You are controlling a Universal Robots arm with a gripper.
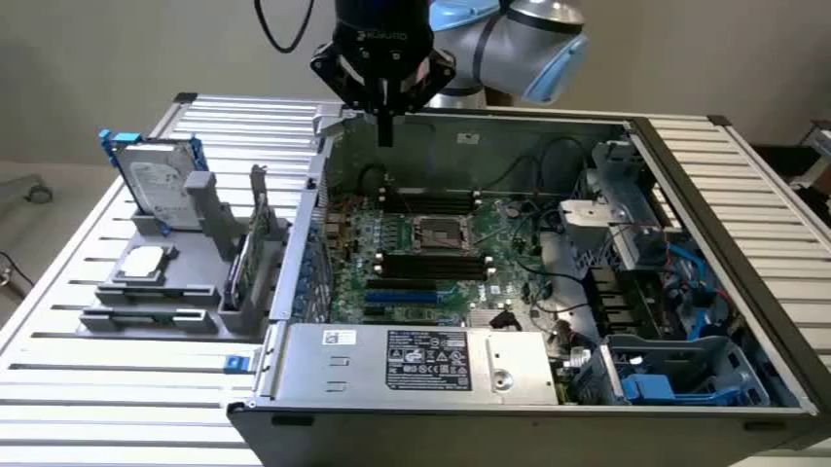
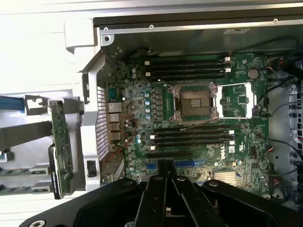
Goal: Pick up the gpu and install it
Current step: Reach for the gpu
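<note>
At the exterior view's left, a grey holder [image 1: 169, 302] is sitting on the slatted white worktop [image 1: 78, 389]. A silver hard drive [image 1: 159, 190] in a blue frame is standing upright at the holder's far end, in the upper left of the frame. A small square silver chip [image 1: 147, 260] is lying flat just in front of it.

Along the holder's right side the gpu [image 1: 257, 243] is standing on its long edge in a slot, with its narrow metal bracket rising at the far end. It is just beside the left wall of the open computer case [image 1: 520, 440]. In the wrist view the gpu [image 2: 61, 142] is showing edge-on as a thin green board outside that perforated wall.

Further right, at the upper centre of the exterior frame, the gripper [image 1: 385, 134] is hanging over the far left corner of the case, above the back edge of the motherboard [image 1: 415, 263]. Its fingers are pressing together with nothing between them, and the wrist view shows the gripper [image 2: 165, 164] the same way over the board's slots. In the exterior frame the gpu is sitting lower than the gripper and to its left, well apart from it and untouched, with the case wall standing between them.

Inside the case, the processor socket [image 1: 439, 233] is lying open at the middle of the board. A labelled silver power supply [image 1: 415, 360] is filling the lower centre, and blue drive bays [image 1: 649, 384] are sitting at the lower right.
</note>
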